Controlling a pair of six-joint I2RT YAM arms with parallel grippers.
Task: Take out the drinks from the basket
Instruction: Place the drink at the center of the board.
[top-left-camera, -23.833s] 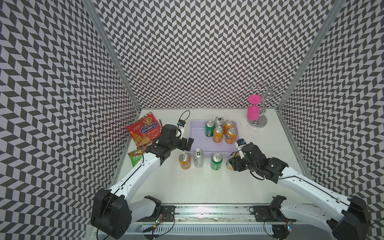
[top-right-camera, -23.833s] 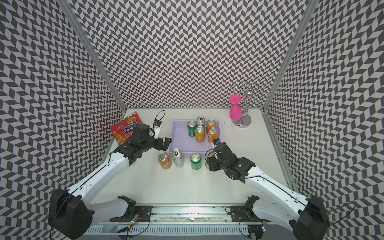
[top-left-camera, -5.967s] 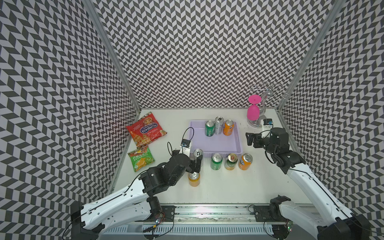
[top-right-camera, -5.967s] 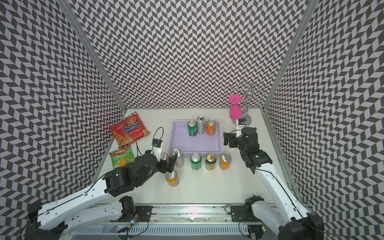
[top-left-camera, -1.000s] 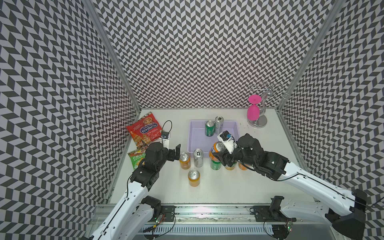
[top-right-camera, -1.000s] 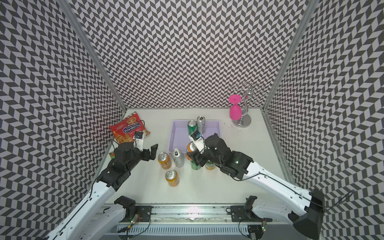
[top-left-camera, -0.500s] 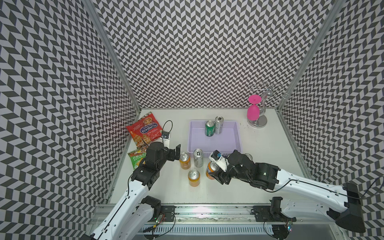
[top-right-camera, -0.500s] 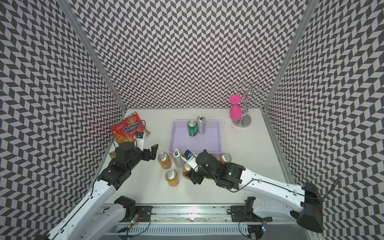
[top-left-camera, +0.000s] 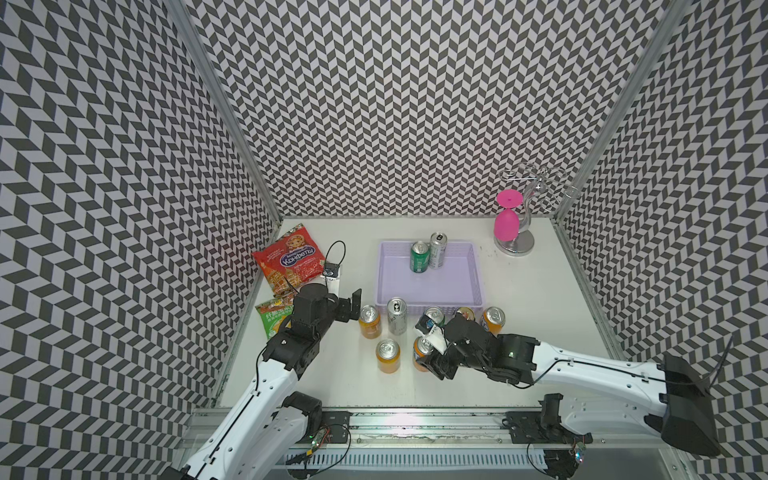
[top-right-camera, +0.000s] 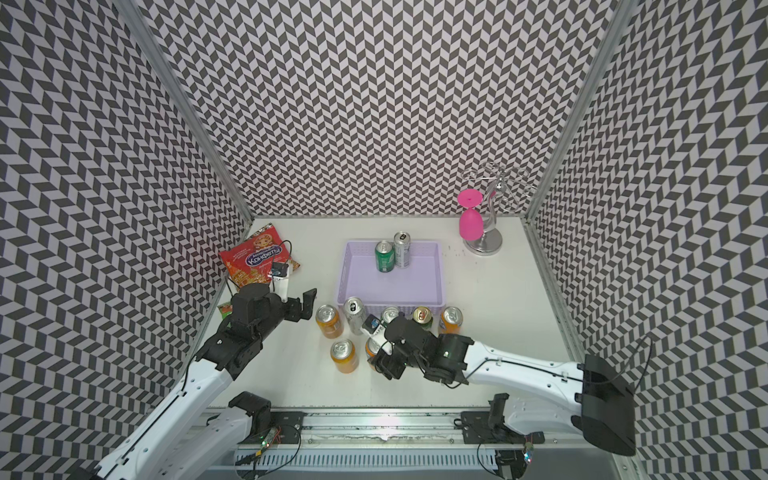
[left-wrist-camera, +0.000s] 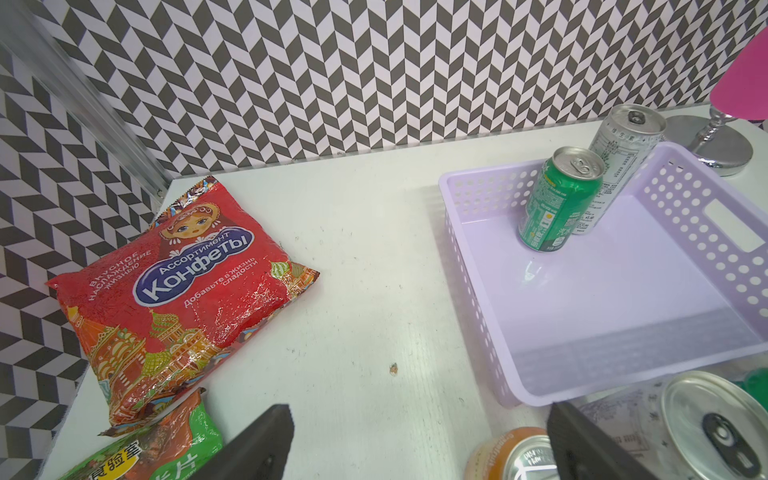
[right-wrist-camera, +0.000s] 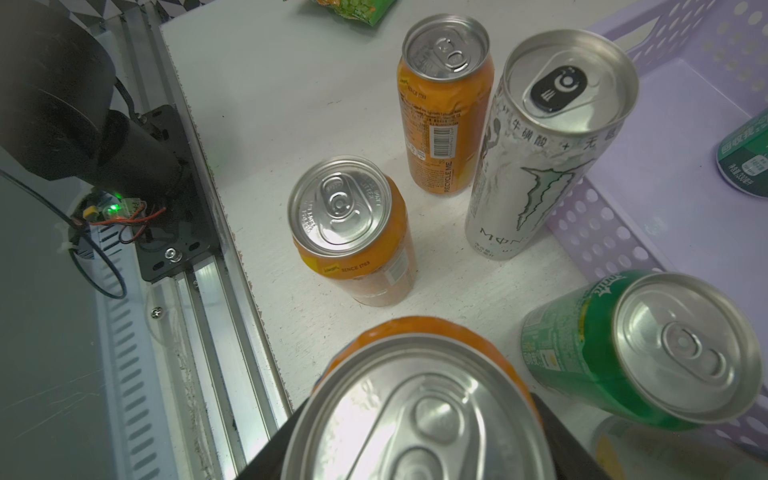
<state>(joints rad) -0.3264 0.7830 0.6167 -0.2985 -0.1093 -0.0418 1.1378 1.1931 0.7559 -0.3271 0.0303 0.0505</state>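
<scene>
So the left hand (top-left-camera: 353, 311) hung spread wide with nothing in it, near the red snack bag (top-left-camera: 291, 259). The basket (top-left-camera: 440, 284) sat mid-tabletop (top-left-camera: 528, 307) with only a green can (top-left-camera: 419, 258) and a silver can (top-left-camera: 437, 248) standing at its back wall. In front of it, beside a loose orange can (top-left-camera: 387, 355), the right hand (top-left-camera: 426, 357) pinched an upright held orange can (right-wrist-camera: 415, 407).

Tally stands at four orange cans (top-left-camera: 369, 326) (top-left-camera: 387, 359) (top-left-camera: 419, 353) (top-left-camera: 494, 326), two green cans (top-left-camera: 419, 259) (top-left-camera: 435, 314), two silver-white cans (top-left-camera: 437, 251) (top-left-camera: 397, 320), one green-and-gold can (top-right-camera: 422, 314), one lavender basket (top-left-camera: 436, 286), two snack bags (top-left-camera: 291, 259) (top-left-camera: 272, 318), one pink goblet (top-left-camera: 507, 222), one chrome stand (top-left-camera: 517, 246).
</scene>
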